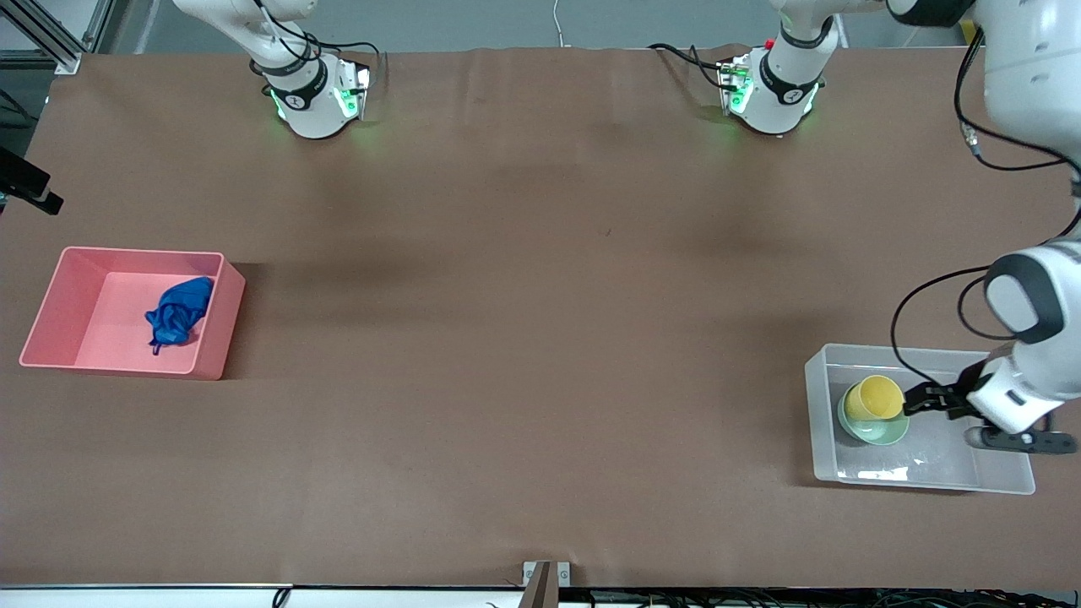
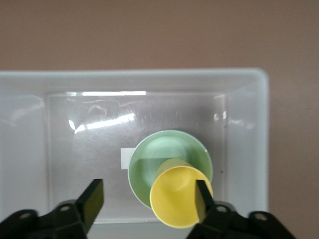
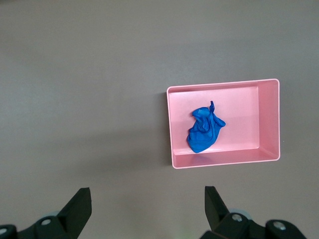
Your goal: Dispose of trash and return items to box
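Note:
The yellow cup (image 1: 874, 398) stands tilted in the mint-green bowl (image 1: 878, 431), inside the clear plastic box (image 1: 817, 405) at the left arm's end of the table. My left gripper (image 1: 916, 400) is open just above them. In the left wrist view (image 2: 148, 184) one finger (image 2: 202, 199) lies against the cup's rim (image 2: 174, 204) and the other (image 2: 92, 199) stands well apart. The bowl (image 2: 164, 149) partly covers the box's white label (image 2: 125, 158). The blue cloth wad (image 1: 179, 311) lies in the pink bin (image 1: 51, 295). My right gripper (image 3: 147, 191) is open and empty, high above the bare table beside the pink bin (image 3: 269, 122).
The pink bin stands at the right arm's end of the table. The two arm bases (image 1: 312, 93) (image 1: 773, 89) stand along the table's edge farthest from the front camera. A brown cloth covers the table (image 1: 540, 338).

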Motion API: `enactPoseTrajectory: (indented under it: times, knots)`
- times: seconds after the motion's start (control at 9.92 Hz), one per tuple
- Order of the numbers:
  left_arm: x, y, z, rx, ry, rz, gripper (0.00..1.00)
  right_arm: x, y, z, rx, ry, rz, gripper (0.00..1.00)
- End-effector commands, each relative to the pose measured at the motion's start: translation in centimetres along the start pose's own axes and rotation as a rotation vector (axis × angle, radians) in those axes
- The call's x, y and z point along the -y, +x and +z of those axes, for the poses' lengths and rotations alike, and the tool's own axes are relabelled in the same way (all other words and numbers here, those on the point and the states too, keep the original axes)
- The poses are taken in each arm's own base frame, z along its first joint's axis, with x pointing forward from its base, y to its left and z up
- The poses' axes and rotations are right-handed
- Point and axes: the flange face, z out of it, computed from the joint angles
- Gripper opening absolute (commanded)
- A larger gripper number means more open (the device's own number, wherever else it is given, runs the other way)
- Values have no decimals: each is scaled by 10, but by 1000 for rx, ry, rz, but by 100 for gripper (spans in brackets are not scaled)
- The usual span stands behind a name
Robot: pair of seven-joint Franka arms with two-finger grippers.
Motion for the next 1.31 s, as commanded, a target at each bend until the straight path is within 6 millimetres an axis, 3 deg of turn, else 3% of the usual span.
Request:
enactPoseTrajectory:
  times: [0.0,0.1,0.2,0.4,0.61,0.91,1.11,1.21]
  knots:
    - [-36,-16,-70,14,-39,-80,100,-1,-1,-3,3,2,-5,100]
    - [-63,-32,-109,28,-12,-102,100,-2,-2,-3,1,2,-4,100]
    - [-97,-54,-134,38,41,-70,100,-2,-2,-3,5,2,-5,100]
    - [-130,-91,-174,36,49,-71,100,-5,-3,-2,14,2,-2,100]
    - [-138,-100,-210,75,45,-59,100,-12,-3,-2,12,2,-19,100]
    - [-155,-91,-274,102,39,-27,100,-10,-3,-2,14,2,-24,100]
    - [-154,-97,-287,134,37,-6,100,-9,-3,-2,14,2,-25,100]
    - [-155,-100,-284,147,28,-6,100,-10,-3,-2,14,2,-24,100]
